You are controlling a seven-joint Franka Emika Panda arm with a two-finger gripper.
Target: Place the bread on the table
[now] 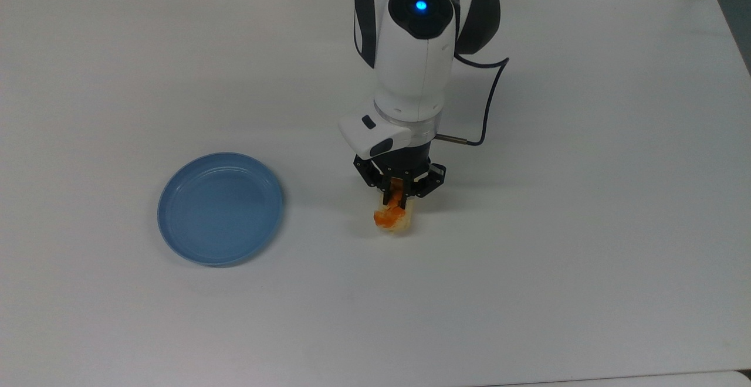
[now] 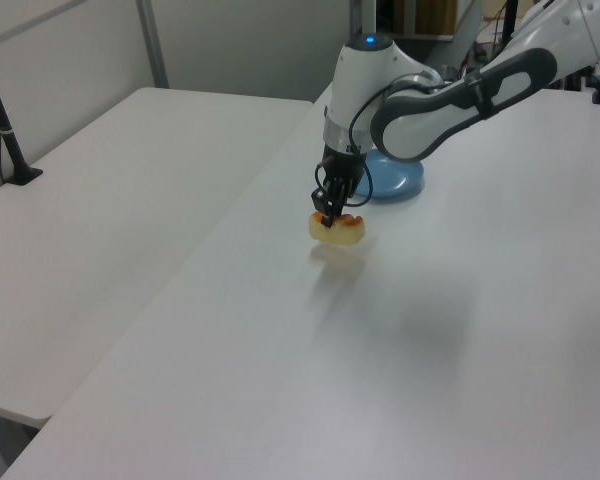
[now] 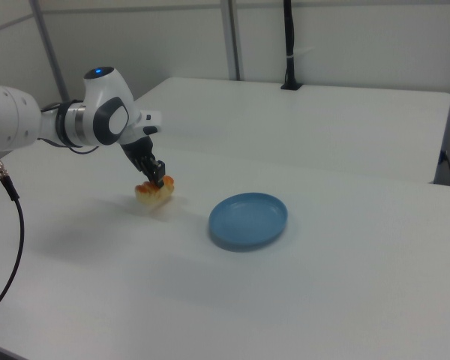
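The bread [image 1: 394, 220] hangs pinched between the gripper's [image 1: 398, 200] two black fingers, which are closed on its upper middle, so the roll sits directly under the fingertips. In the top view its pale end and one orange patch stick out below the fingers toward the near table edge, while the rest of its top is covered by the fingers and the black gripper body. The left view shows the bread [image 2: 337, 228] side-on, its beige body below the gripper [image 2: 327, 213] and a soft shadow on the table [image 2: 280, 350] just beneath it, with a thin gap between roll and shadow that suggests it is slightly off the surface. The right view shows the bread [image 3: 154, 190] at the tips of the gripper [image 3: 158, 180] very close to the white top, and whether its underside touches the table [image 3: 322, 300] cannot be told from there.

Out from the fingers, the blue plate [image 1: 220, 208] lies well apart on the top view's left of the table [image 1: 587, 228]. In the left view the plate [image 2: 398, 180] is partly hidden behind the arm [image 2: 450, 100]; in the right view the plate [image 3: 248, 220] shows whole, to the right view's right of the fingers. A black cable [image 1: 490, 105] loops off the wrist in the top view.
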